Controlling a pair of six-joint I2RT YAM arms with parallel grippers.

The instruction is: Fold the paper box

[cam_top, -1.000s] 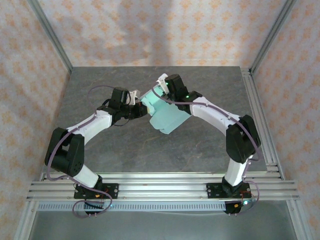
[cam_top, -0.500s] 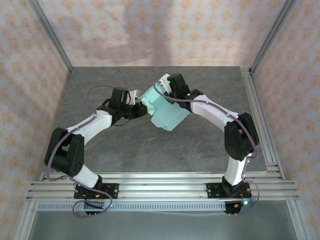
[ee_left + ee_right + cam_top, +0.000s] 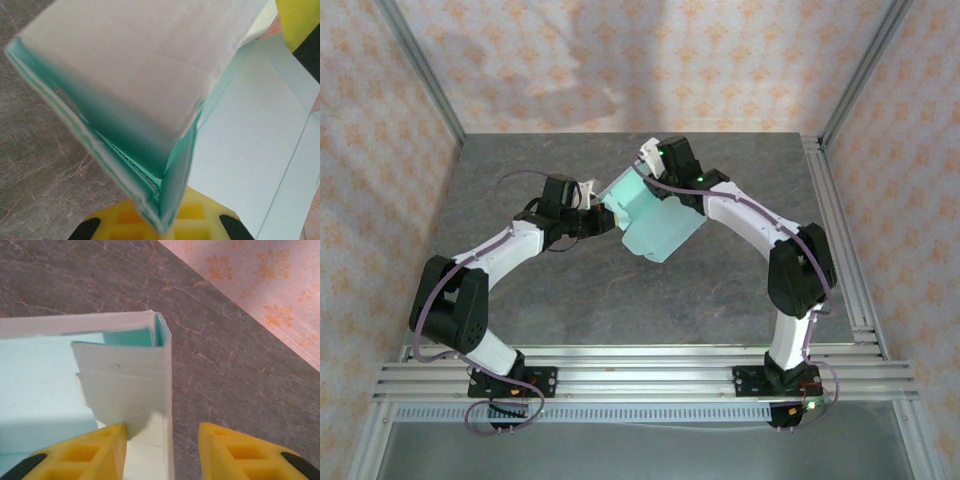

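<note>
You have bare grey marbled tabletop (image 3: pixel 620 300) front, left and right. The pale mint-green card box (image 3: pixel 660 228) blocks the middle.

We see the paper box (image 3: pixel 655 225) in pale mint green, with a deeper teal on its inner folds and a whitish outer face. The table (image 3: pixel 720 290) is dark grey with thin pale veins, like marble. The walls (image 3: pixel 620 60) are pale pink with orange flowers. The right gripper (image 3: pixel 162 430) has yellow fingers (image 3: pixel 235 450).
</note>
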